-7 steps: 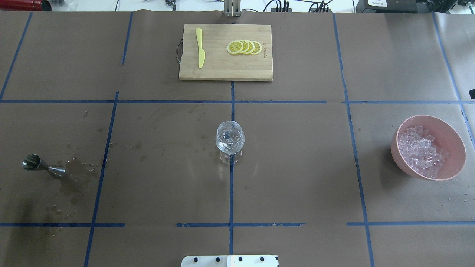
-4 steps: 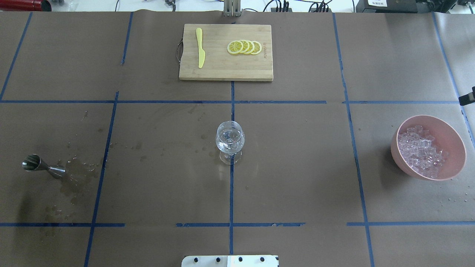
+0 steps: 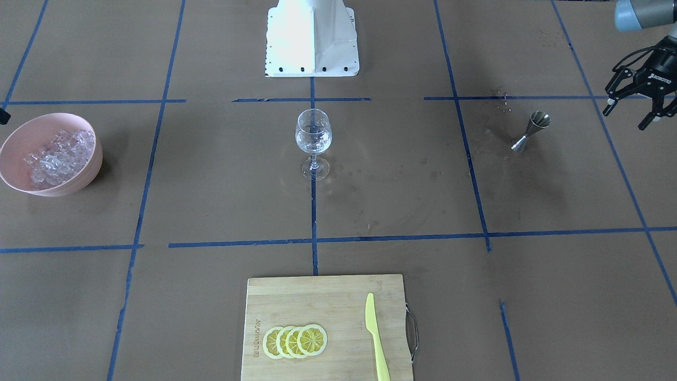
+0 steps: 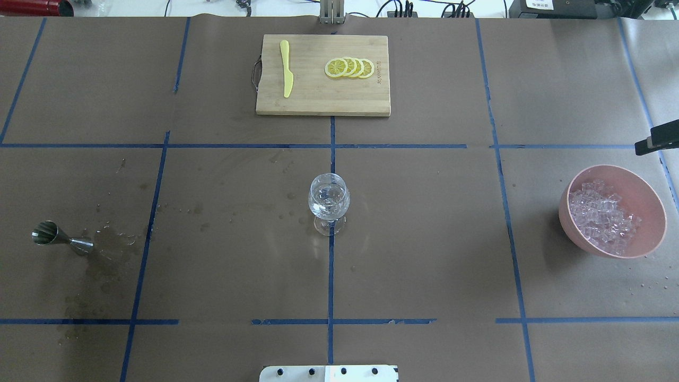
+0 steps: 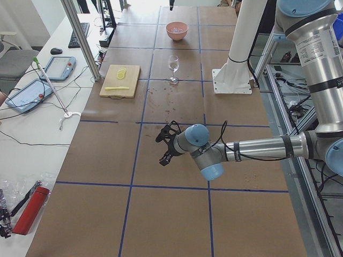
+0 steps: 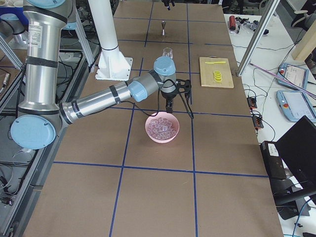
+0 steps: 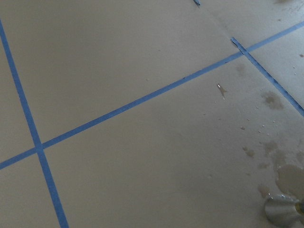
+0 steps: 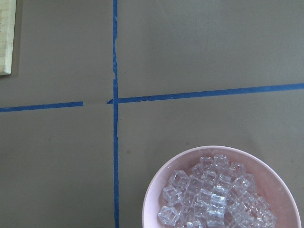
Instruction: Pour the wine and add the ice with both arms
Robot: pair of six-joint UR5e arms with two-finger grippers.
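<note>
The left gripper hangs in the air above the left part of the table, its black fingers spread wide with nothing between them. Just to its right a small steel measuring cup stands upright among wet stains and droplets on the brown paper.

The right gripper hangs above the table close to a pink bowl and touches nothing. Its fingers are wide apart. The bowl sits at the right end of the table and is heaped with the ice, small clear cubes.

In the middle of the table, well apart from both arms, a stemmed glass stands upright on a blue tape line, with the wine showing as a little clear liquid inside it.

On the far side lies a wooden cutting board. It carries a row of overlapping lemon slices and, to their left, a yellow knife.
</note>
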